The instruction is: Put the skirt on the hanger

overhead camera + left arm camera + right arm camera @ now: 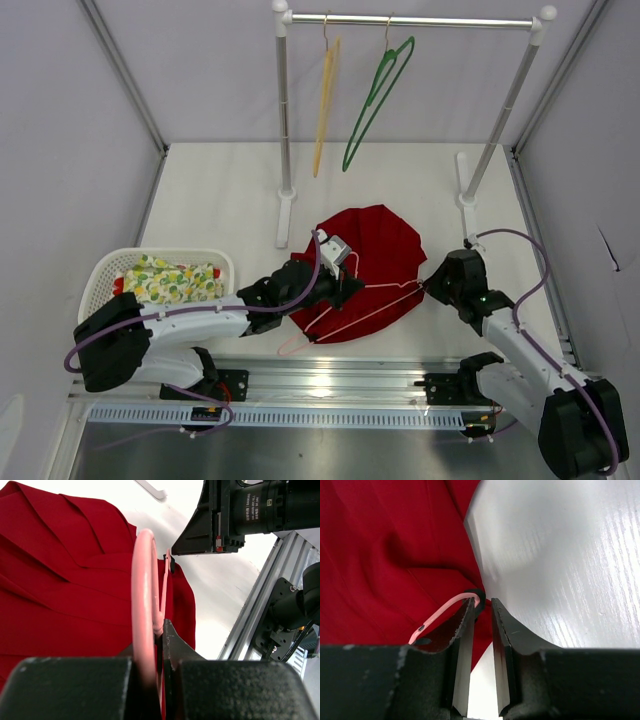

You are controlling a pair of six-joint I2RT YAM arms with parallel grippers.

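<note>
The deep-red skirt (370,245) lies spread flat on the table between the arms. The pale pink hanger (380,308) lies across its near half, one corner past the skirt's near-left edge. My left gripper (348,276) is over the skirt and shut on the hanger by its hook. In the left wrist view (161,630) the hook (143,595) loops up close over the skirt (60,580). My right gripper (426,288) is at the skirt's right edge. In the right wrist view (482,605) its jaws stand a little apart with the skirt's edge between them. The hanger's end (447,609) lies just outside the left finger.
A white basket (110,268) with a floral cloth (170,280) stands at the left. A clothes rack (415,20) at the back carries a yellow hanger (325,100) and a green hanger (378,95). Its feet (285,225) rest just behind the skirt.
</note>
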